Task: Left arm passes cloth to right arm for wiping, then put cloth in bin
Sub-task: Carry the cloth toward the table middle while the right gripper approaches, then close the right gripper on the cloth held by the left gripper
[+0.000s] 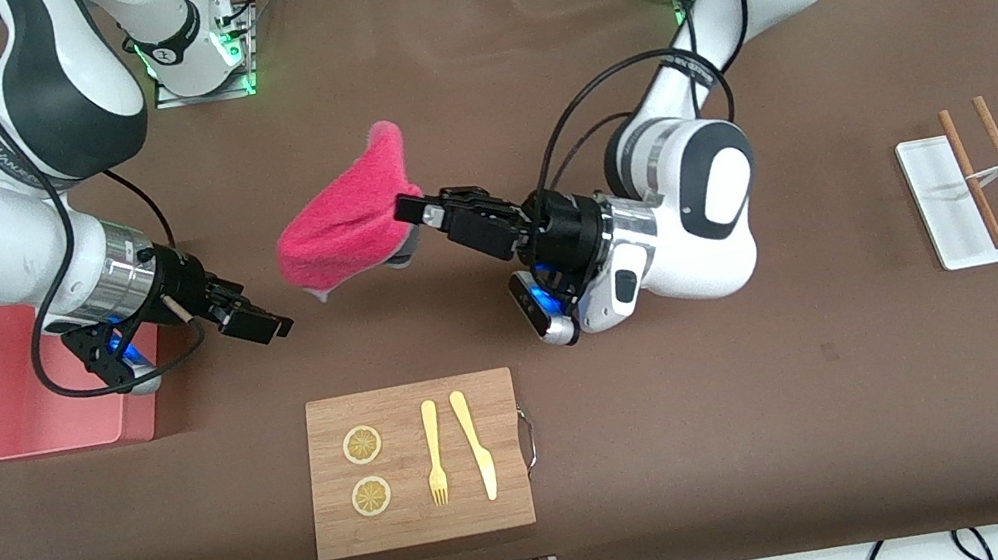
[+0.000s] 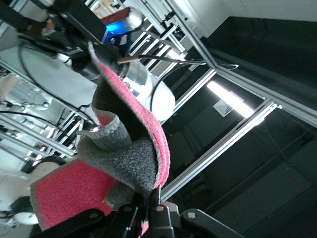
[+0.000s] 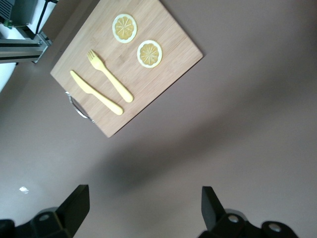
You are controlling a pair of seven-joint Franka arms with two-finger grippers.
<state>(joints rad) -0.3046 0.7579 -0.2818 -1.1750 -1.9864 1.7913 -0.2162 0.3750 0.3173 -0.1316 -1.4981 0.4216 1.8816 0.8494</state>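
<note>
In the front view the left gripper [image 1: 403, 214] pinches the cloth [image 1: 344, 220] in the air over bare table [image 1: 683, 411], farther from the camera than the wooden board [image 1: 414, 463]. The right gripper [image 1: 275, 324] hangs with fingers spread, just beside the bin [image 1: 40, 413], which sits toward the right arm's end from the board. In the left wrist view the cloth [image 2: 124, 158] shows pink and grey folds clamped at one edge. In the right wrist view the spread fingers [image 3: 74, 206] frame bare table; the board [image 3: 126, 64] carries what look like two lemon slices, a fork and a knife.
</note>
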